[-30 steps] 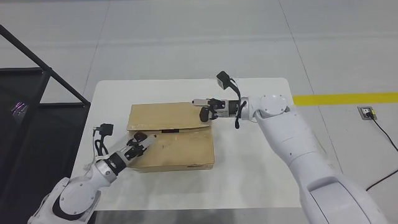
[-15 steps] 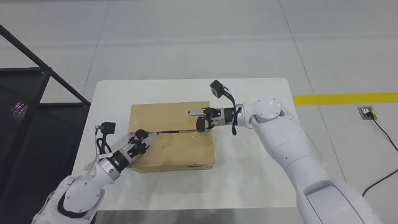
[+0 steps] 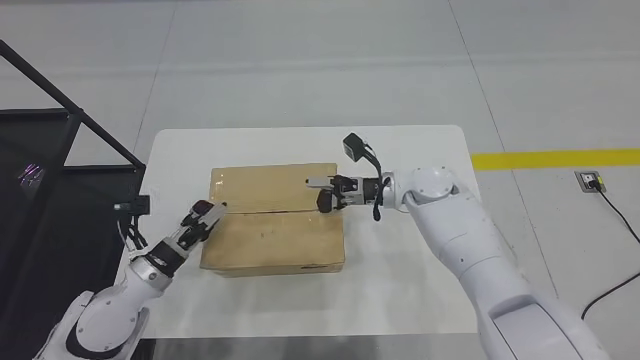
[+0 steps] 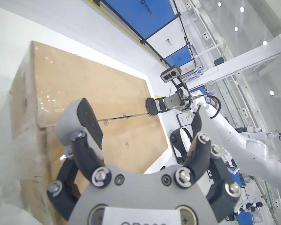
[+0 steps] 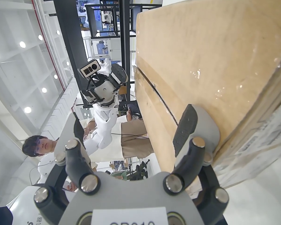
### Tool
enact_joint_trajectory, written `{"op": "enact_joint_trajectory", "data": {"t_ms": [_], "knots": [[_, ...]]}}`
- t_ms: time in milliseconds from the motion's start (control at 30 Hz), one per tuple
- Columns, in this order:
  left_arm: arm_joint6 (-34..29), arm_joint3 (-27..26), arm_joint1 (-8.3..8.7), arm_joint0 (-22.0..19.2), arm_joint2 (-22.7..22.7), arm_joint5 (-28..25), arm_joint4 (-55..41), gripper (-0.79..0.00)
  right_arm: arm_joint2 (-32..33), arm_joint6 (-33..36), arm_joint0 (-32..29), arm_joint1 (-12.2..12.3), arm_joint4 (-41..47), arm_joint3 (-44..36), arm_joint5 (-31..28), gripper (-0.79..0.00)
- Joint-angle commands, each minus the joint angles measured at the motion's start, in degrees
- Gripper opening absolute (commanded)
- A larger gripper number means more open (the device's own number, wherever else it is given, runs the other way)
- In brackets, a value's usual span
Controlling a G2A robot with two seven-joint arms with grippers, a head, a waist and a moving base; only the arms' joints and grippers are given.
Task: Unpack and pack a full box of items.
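Observation:
A brown cardboard box point(image 3: 275, 220) lies in the middle of the white table point(image 3: 400, 280), both top flaps down and meeting along a seam. My left gripper point(image 3: 203, 214) stands open at the box's left end, its fingers level with the top edge and empty. In the left wrist view the left gripper point(image 4: 142, 127) looks along the box point(image 4: 84, 87) toward the right gripper point(image 4: 154, 106) at the far end. My right gripper point(image 3: 323, 192) is open at the right end of the seam. In the right wrist view, the right gripper point(image 5: 131, 129) has one finger point(image 5: 187, 122) over the box top point(image 5: 213, 59).
A black metal rack point(image 3: 40, 160) stands off the table's left side. Bare table surface lies to the right of the box and behind it. A yellow line point(image 3: 540, 158) runs across the floor at the right.
The far flap, raised a second ago, now lies flat against the near one. My left gripper drew back from the near flap to the box's left end. My right gripper came down onto the seam.

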Motion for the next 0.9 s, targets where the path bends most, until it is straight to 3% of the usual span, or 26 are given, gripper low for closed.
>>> {"op": "enact_joint_trajectory", "data": {"t_ms": [0, 200, 433, 867], "knots": [[1.0, -0.6, 0.04, 1.9, -2.2, -0.6, -1.1, 0.000, 0.2, 0.5, -0.3, 0.1, 0.4, -0.6, -1.2, 0.000], [4.7, -0.7, -0.14, 7.4, -7.1, -1.1, -4.1, 0.000, 0.0, 2.0, -1.0, 0.3, 0.4, -2.2, -2.1, 0.000], [5.5, 0.8, -0.48, 11.9, -9.4, -0.5, -4.3, 0.000, -0.7, 1.9, -2.0, 0.2, 0.0, -3.2, -1.6, 0.000], [5.7, 1.0, -0.53, 11.8, -9.4, -0.1, -4.9, 0.000, -0.8, 1.2, -2.1, 0.2, 0.2, -3.1, -0.9, 0.000]]}}
